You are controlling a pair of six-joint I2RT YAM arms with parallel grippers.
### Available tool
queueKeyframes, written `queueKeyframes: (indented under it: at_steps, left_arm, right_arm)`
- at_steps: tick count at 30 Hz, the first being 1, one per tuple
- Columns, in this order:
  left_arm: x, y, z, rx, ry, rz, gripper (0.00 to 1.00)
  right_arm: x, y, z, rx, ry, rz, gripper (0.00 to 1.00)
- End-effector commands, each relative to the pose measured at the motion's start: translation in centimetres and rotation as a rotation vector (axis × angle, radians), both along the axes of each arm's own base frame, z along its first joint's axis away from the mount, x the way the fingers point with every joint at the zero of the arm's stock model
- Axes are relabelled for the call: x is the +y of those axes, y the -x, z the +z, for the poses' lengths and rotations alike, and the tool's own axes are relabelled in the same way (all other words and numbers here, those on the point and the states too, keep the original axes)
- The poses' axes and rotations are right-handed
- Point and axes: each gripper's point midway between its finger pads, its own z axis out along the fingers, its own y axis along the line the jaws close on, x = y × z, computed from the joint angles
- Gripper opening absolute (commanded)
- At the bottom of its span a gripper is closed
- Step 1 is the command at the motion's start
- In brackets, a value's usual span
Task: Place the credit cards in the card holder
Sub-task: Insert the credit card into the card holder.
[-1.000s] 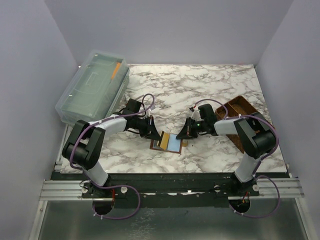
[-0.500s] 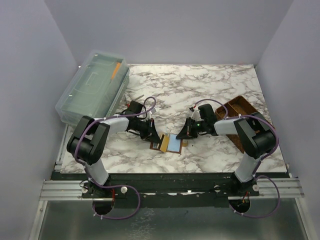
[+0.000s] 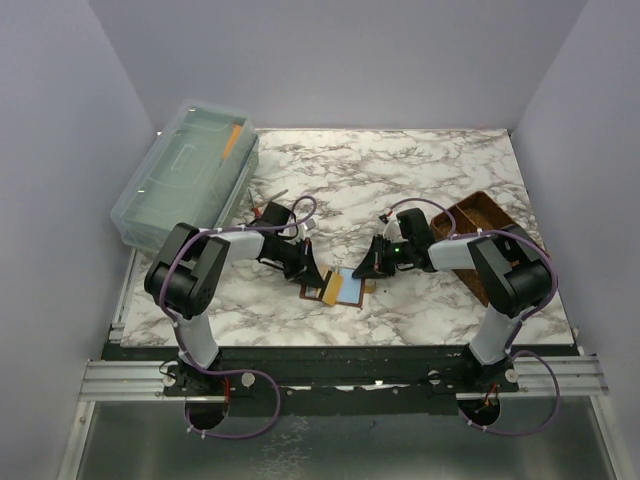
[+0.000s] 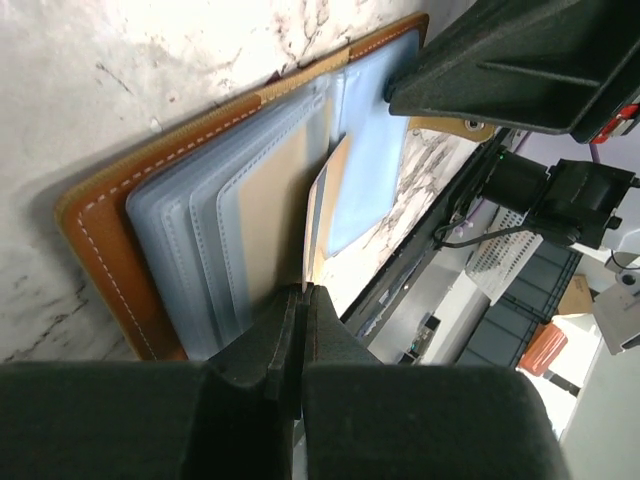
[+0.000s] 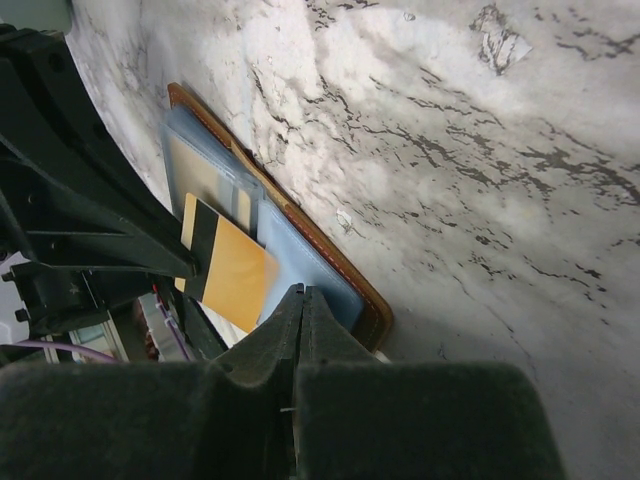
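Top external view: the two arms reach inward from their bases at the near edge of the marble table (image 3: 420,170) and meet over the card holder (image 3: 351,289). The holder lies open and flat near the table's front edge, midway between the arms, with its grey-blue inside facing up.

The left gripper (image 3: 308,268) comes in from the holder's left side. Its fingers are pressed together on one end of an orange credit card (image 3: 331,291). The card sits tilted above the middle of the holder.

Left wrist view: the card is seen nearly edge-on, running from the fingertips out past the stack of clear pockets. The tan stitched leather border of the holder frames these pockets.

Right wrist view: the card shows a black stripe along the end nearest the left gripper. Its free end lies over the blue lining. Whether that end has entered a pocket cannot be told.

The right gripper (image 3: 366,268) has its fingers pressed together and pinches nothing. Its tips point at the right-hand edge of the open holder and appear to rest on the blue lining.

Farther back, a brown woven basket (image 3: 478,212) stands at the table's right edge. A clear lidded plastic box (image 3: 185,180) lies at the far left.
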Motion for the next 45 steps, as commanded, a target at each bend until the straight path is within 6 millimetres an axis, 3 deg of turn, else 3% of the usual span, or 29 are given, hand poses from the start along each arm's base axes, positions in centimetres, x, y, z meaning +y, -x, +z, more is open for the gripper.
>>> queueKeyframes:
  at_steps: [1,8,20,25,27,30,34,39,45]
  left_arm:
    - [-0.3,-0.8,-0.5,-0.013,-0.026,-0.004,0.00]
    - [-1.1,-2.1,-0.9,-0.028,-0.046,-0.003,0.00]
    - [-0.6,-1.6,-1.9,-0.048,-0.139,0.062,0.00]
    - [-0.5,-2.0,-1.9,-0.098,-0.177,0.157,0.00]
    - [-0.6,-2.3,-1.9,-0.111,-0.166,0.190,0.00]
    - [-0.8,-2.4,-1.9,-0.118,-0.150,0.214,0.00]
    - [-0.7,-2.2,-2.2,-0.121,-0.154,0.214,0.00]
    - [-0.9,-1.6,-2.7,-0.111,-0.162,0.205,0.00]
    - [-1.8,-1.2,-2.9,-0.128,-0.171,0.197,0.00]
  right_arm:
    - [-0.3,0.8,-1.3,0.013,0.021,0.017,0.00]
    - [-0.2,0.8,-1.4,0.013,0.017,0.019,0.00]
    - [-0.3,1.0,-1.2,0.020,0.012,0.005,0.00]
    - [-0.3,0.4,0.6,0.019,0.018,-0.036,0.01]
    - [-0.5,0.2,1.7,0.005,0.034,-0.045,0.09]
    - [-1.0,0.8,3.2,-0.016,0.060,-0.026,0.33]
    - [-1.8,2.3,3.5,-0.007,0.088,-0.009,0.42]
    - [-1.5,3.4,2.1,0.026,0.083,0.001,0.39]
    - [-0.4,2.9,0.6,0.035,0.068,-0.007,0.19]
